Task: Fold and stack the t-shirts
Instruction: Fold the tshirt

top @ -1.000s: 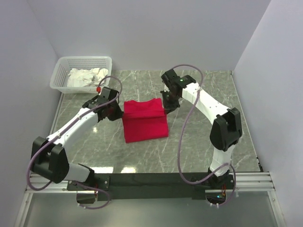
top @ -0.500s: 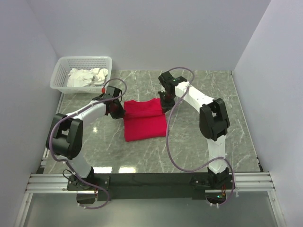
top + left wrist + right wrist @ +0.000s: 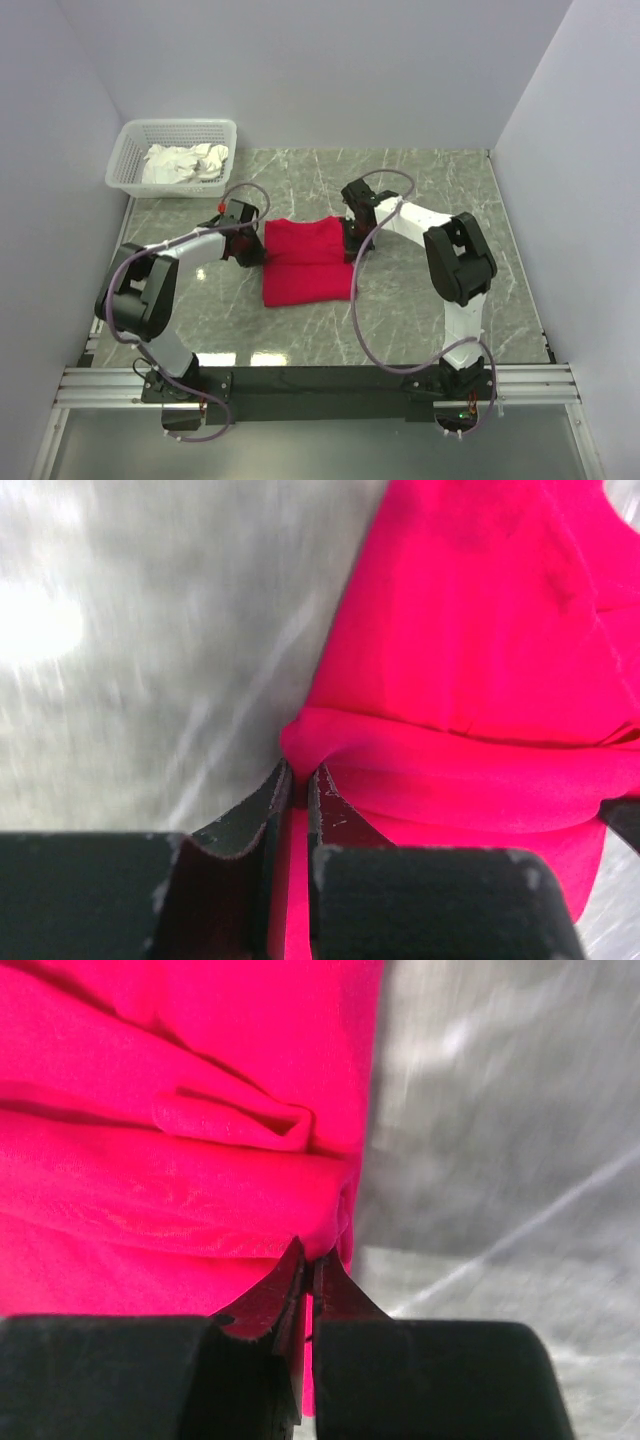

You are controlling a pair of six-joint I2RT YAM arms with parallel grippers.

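A bright red t-shirt (image 3: 305, 260) lies partly folded on the marble table, its far part doubled over toward me. My left gripper (image 3: 258, 250) is shut on the shirt's left edge; the left wrist view shows red fabric (image 3: 470, 680) pinched between the closed fingers (image 3: 262, 805). My right gripper (image 3: 352, 243) is shut on the shirt's right edge; the right wrist view shows the folded fabric (image 3: 180, 1150) pinched at the fingertips (image 3: 335, 1285). Both grippers sit low at the table, on opposite sides of the shirt.
A white lattice basket (image 3: 130, 150) with white cloth (image 3: 185, 162) stands at the back left corner. Grey walls enclose the table on the left, back and right. The black rail of the arm bases (image 3: 320, 380) runs along the near edge.
Both grippers have moved down, lowering the held fabric to the table. The red patch is still about as long from front to back, with a visible fold line.
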